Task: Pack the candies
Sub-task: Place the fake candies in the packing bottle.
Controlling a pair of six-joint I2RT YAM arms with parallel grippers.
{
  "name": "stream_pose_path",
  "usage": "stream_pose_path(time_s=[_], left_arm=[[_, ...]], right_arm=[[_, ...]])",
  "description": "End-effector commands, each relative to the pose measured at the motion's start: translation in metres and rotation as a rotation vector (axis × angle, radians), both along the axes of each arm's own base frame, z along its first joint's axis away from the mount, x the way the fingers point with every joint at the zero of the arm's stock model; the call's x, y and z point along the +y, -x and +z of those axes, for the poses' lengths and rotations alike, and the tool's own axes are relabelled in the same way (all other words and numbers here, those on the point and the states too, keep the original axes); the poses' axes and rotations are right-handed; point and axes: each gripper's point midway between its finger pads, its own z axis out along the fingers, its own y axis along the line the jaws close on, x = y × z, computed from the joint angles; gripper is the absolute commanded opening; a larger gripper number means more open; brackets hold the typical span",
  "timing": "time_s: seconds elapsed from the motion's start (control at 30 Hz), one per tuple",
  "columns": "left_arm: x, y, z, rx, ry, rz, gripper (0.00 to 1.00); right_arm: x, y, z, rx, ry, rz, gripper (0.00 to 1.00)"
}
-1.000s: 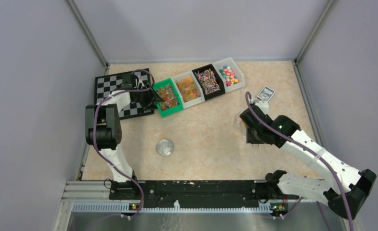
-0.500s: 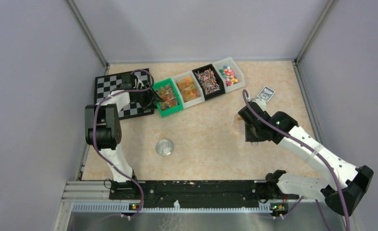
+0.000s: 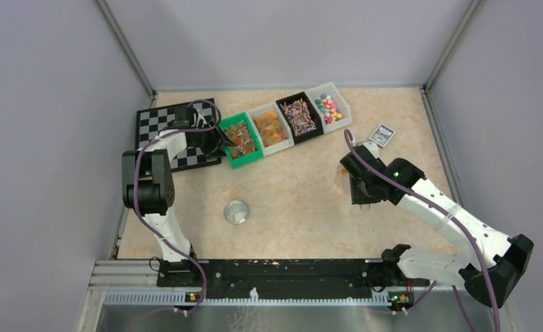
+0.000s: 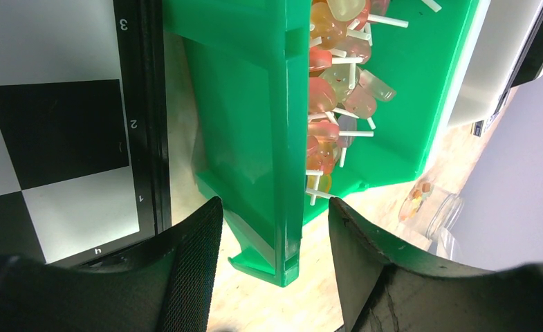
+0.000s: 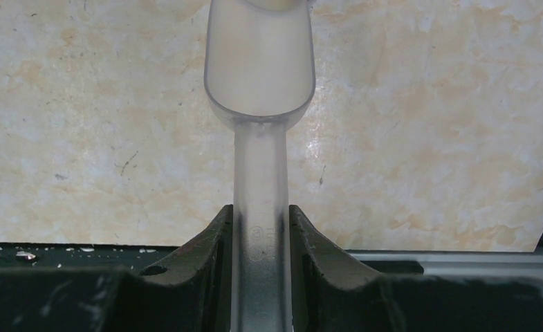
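The candies lie in four bins at the back: a green bin (image 3: pixel 241 140), a white bin (image 3: pixel 271 127), a black bin (image 3: pixel 299 117) and a pale bin (image 3: pixel 328 106). My left gripper (image 3: pixel 215 142) is open, its jaws astride the green bin's left wall (image 4: pixel 254 117); orange-red sweets on white sticks (image 4: pixel 330 90) lie inside. My right gripper (image 3: pixel 357 185) is shut on the handle of a clear scoop (image 5: pixel 260 69), which has candy toward its tip and is held over bare table. A round clear jar (image 3: pixel 237 211) stands mid-table.
A chessboard (image 3: pixel 161 124) lies left of the green bin, under my left arm. A small card (image 3: pixel 382 134) lies right of the bins. Grey walls close in the table on three sides.
My right arm has carried the scoop a little to the left and toward the bins. The left arm has not moved.
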Motion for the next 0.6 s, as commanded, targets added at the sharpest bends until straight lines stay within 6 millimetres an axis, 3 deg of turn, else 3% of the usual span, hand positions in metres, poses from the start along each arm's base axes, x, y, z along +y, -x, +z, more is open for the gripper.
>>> stream_pose_path(time_s=[0.0, 0.2, 0.4, 0.57], left_arm=[[0.002, -0.005, 0.016, -0.058, 0.002, -0.007, 0.63], [0.002, -0.005, 0.016, -0.058, 0.004, -0.008, 0.63], [0.000, -0.006, 0.018, -0.064, 0.021, -0.010, 0.63], [-0.001, -0.004, 0.016, -0.057, 0.028, -0.012, 0.62]], right_arm=[[0.004, -0.007, 0.015, -0.037, -0.021, 0.023, 0.00], [0.003, -0.016, 0.035, -0.095, -0.011, 0.056, 0.00], [0.043, -0.031, 0.067, -0.291, -0.210, 0.277, 0.00], [0.070, -0.047, 0.093, -0.438, -0.322, 0.354, 0.00]])
